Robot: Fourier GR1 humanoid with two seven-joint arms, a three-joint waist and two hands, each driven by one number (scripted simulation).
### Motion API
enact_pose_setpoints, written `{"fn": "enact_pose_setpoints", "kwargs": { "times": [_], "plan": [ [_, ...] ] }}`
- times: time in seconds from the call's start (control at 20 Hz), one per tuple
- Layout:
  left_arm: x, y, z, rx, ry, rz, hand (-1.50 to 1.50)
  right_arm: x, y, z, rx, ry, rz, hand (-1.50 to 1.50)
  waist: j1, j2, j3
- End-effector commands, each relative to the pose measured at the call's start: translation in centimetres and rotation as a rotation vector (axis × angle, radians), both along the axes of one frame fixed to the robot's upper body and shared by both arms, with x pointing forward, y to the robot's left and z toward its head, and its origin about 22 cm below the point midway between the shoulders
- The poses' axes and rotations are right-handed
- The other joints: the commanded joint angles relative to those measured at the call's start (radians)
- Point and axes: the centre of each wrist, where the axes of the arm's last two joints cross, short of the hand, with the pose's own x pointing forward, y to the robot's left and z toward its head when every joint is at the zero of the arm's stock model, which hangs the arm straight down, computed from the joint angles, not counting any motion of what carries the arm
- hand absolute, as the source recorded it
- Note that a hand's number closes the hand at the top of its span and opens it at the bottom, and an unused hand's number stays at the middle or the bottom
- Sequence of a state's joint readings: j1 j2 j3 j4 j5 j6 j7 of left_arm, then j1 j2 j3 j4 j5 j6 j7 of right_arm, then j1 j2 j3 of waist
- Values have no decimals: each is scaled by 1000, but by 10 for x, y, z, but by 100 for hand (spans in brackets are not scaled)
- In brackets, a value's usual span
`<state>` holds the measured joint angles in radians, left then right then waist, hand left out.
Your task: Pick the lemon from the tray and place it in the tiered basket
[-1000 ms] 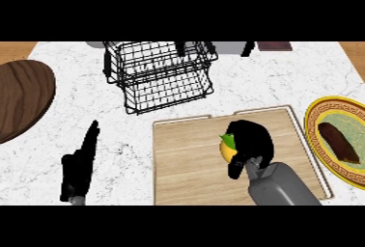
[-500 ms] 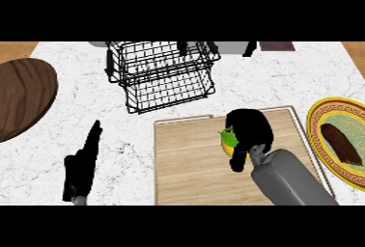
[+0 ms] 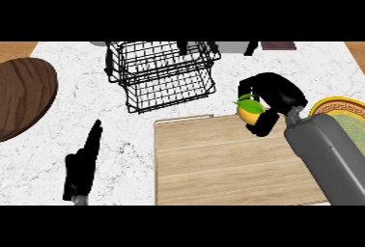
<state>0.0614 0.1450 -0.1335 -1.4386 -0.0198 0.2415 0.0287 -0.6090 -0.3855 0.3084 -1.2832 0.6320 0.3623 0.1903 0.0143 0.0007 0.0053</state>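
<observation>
wire basket [image 3: 167,72] at the back of the counter, white counter showing thru its tiers. wooden tray [image 3: 228,164] in front of it, bare wood across the top. the lemon [image 3: 249,115], green leaf on top, is up off the tray in the right hand [image 3: 276,90], over the tray's far edge, right of centre, just right of the basket & outside it. yellow-rimmed plate [image 3: 335,102] at the right edge, partly hidden by the grey forearm. big brown wooden board [image 3: 21,101] far left. right hand's fingers curl round the lemon, black above & below it. left hand [image 3: 82,159] lies left of the tray, fingers straight & pressed together, pointing away.
</observation>
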Motion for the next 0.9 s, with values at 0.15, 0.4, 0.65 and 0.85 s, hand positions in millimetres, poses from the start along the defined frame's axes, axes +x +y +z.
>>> {"fn": "enact_pose_setpoints", "kwargs": {
  "times": [0.15,0.4,0.65,0.85],
  "plan": [
    [-8,5,-7,-21,62,24,0,9,-41,96,358,-120,-3,150,-28,-8,-6],
    [-12,10,-11,-21,67,24,0,-6,-55,155,424,-335,18,150,-19,-4,-6],
    [-1,19,-12,-11,57,16,0,-13,-57,195,397,-366,36,150,-14,-2,-6],
    [-16,16,-16,-11,68,3,0,-12,-5,232,410,-370,27,150,-5,-3,-7]
  ]
}}
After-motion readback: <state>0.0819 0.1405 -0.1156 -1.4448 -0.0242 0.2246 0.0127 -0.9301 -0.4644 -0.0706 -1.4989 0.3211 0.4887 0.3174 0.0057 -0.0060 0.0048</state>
